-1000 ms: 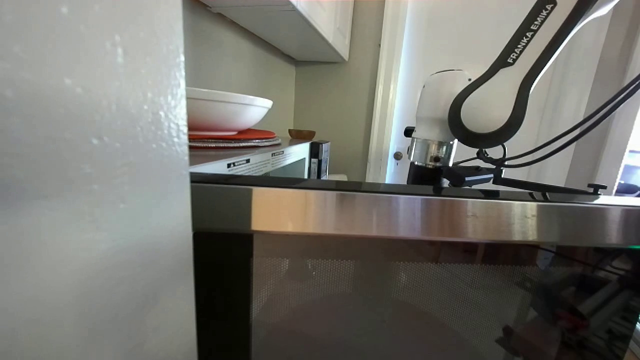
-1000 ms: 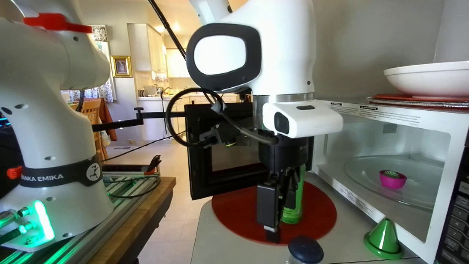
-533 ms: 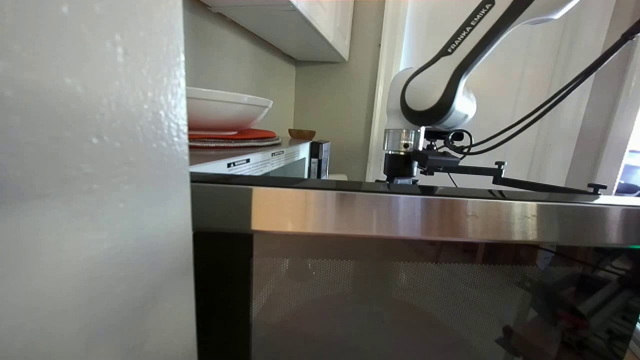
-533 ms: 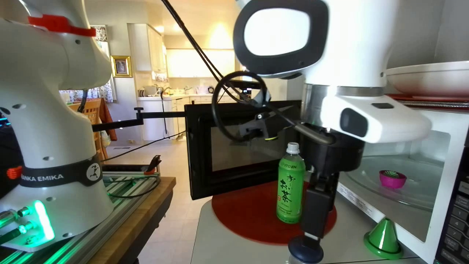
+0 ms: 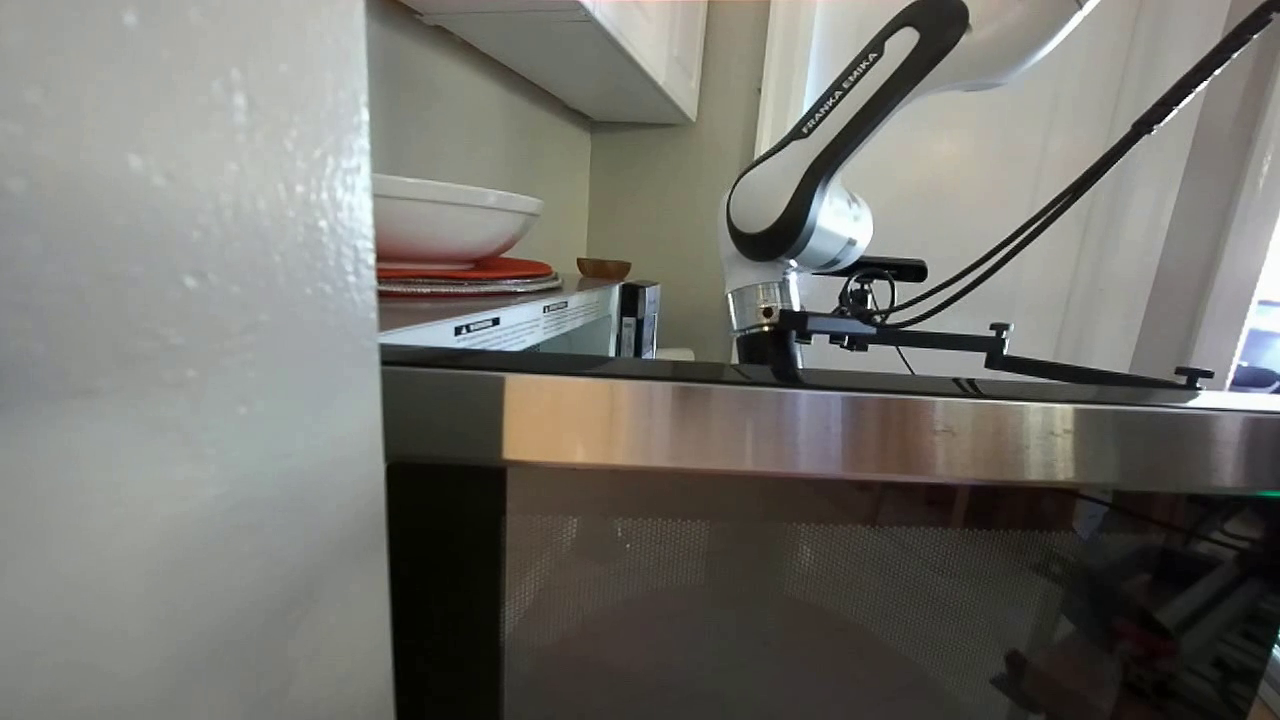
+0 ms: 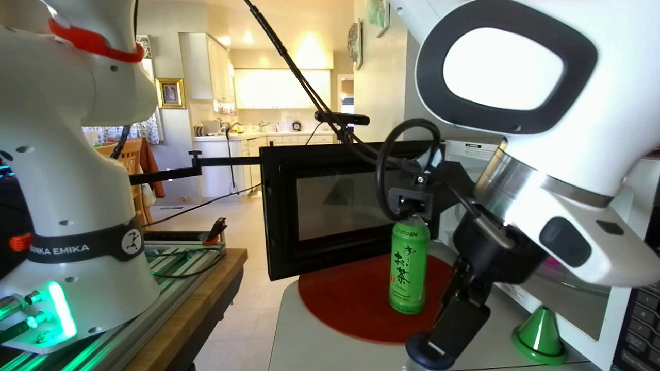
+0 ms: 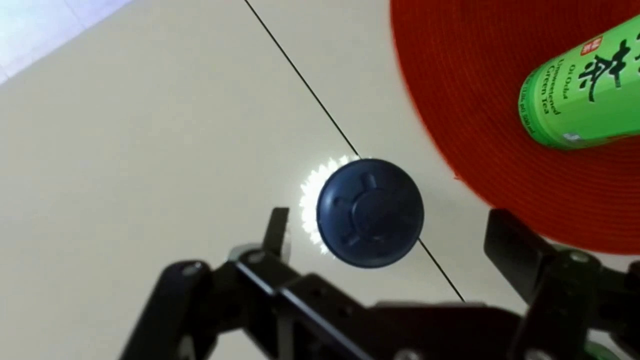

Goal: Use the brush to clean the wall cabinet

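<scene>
The brush is a dark blue round knob with white bristles. It stands on the light table (image 7: 175, 150) in the wrist view (image 7: 370, 212) and at the bottom of an exterior view (image 6: 418, 351). My gripper (image 7: 387, 217) is open, with one finger on each side of the brush and visible space between. In an exterior view the tilted gripper (image 6: 443, 332) overlaps the brush's knob; I cannot tell there whether it touches. The gripper is hidden behind dark glass in the other camera's picture. The off-white wall cabinet (image 5: 560, 65) hangs at the top of an exterior view.
A green tea bottle (image 6: 408, 268) stands on a red round mat (image 6: 340, 309) close to the gripper. A green cone (image 6: 540, 335) stands by the microwave, whose dark door (image 6: 330, 206) is swung open. A white bowl (image 5: 455, 215) sits on top of the microwave.
My gripper has moved from over the red mat to the brush, towards that exterior camera. The wrist has gone from upright to tilted. The brush and bottle have not moved.
</scene>
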`<state>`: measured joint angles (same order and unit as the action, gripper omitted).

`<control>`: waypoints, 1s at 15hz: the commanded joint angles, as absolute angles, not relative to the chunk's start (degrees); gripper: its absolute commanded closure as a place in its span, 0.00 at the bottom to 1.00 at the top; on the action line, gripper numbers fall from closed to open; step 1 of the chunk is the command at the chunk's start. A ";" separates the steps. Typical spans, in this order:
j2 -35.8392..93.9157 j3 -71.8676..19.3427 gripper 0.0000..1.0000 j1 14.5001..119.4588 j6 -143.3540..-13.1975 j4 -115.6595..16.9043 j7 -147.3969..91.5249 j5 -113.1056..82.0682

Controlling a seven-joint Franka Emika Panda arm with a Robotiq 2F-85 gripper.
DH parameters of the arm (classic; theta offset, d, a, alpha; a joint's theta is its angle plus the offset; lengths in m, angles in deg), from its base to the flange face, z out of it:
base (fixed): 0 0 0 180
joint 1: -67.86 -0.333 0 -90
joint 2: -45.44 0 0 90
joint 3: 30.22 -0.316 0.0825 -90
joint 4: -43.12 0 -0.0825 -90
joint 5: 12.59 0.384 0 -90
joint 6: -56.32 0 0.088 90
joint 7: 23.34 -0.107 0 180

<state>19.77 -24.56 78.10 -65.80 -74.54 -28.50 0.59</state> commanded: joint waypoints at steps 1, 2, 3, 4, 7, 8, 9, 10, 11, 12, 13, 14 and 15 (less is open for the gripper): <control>15.32 -24.66 0.00 79.21 -61.09 -69.84 -27.75 2.09; 14.30 -24.68 0.00 79.45 -60.84 -69.37 -27.58 2.13; 13.53 -24.63 0.00 79.64 -60.42 -68.85 -27.74 2.11; 12.55 -24.69 0.00 79.89 -59.87 -68.22 -27.81 2.30; 10.90 -24.75 0.00 80.34 -58.48 -66.91 -28.16 2.67; 10.49 -24.79 0.00 80.44 -58.23 -66.51 -28.21 2.96; 10.11 -24.87 0.00 80.55 -57.81 -66.05 -28.17 3.37; 9.70 -24.96 0.00 80.68 -57.55 -65.57 -28.10 3.89; 9.47 -24.98 0.00 80.73 -57.21 -65.21 -28.17 4.26; 9.15 -25.07 0.00 80.78 -57.14 -64.81 -28.16 4.78; 8.91 -25.13 0.00 80.78 -57.42 -64.55 -28.13 5.23; 8.64 -25.16 0.00 80.74 -57.48 -64.29 -28.19 5.59; 8.38 -25.23 0.00 80.79 -57.14 -63.96 -28.18 5.95</control>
